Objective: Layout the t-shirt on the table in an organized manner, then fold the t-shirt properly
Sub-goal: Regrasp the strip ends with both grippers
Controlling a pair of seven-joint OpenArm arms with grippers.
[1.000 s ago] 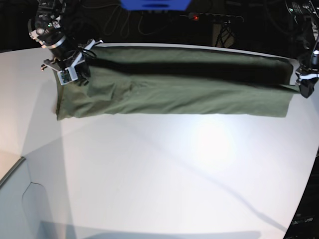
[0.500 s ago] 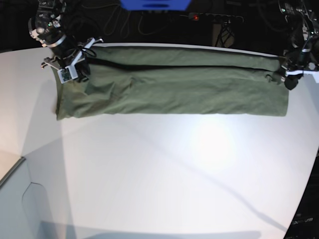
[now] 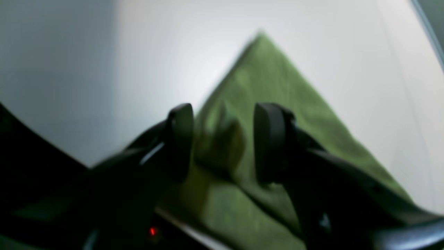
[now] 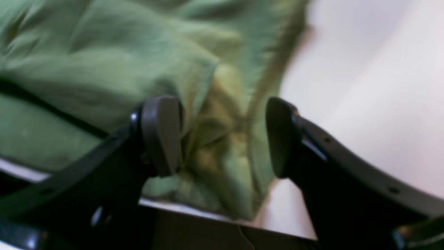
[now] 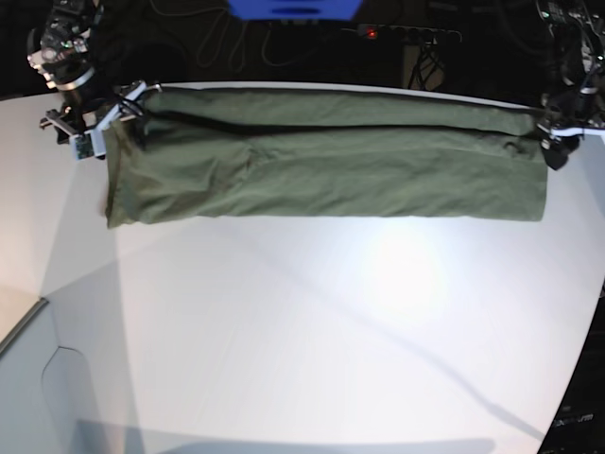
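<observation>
Left wrist: the left gripper [image 3: 222, 142] has jaws parted, gripping nothing, shirt [image 3: 277, 114] below them.

Right wrist: the right gripper [image 4: 222, 135] likewise gapes over bunched cloth.

Base: the shirt lies as a long band across the frame's top on the table [image 5: 312, 331], one gripper at each end.

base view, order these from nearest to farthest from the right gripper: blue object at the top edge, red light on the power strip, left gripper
From the right gripper, at the t-shirt's left end:
1. Blue object, top centre, behind the table.
2. Red light, top, slightly further right.
3. Left gripper, at the shirt's far right end.
</observation>
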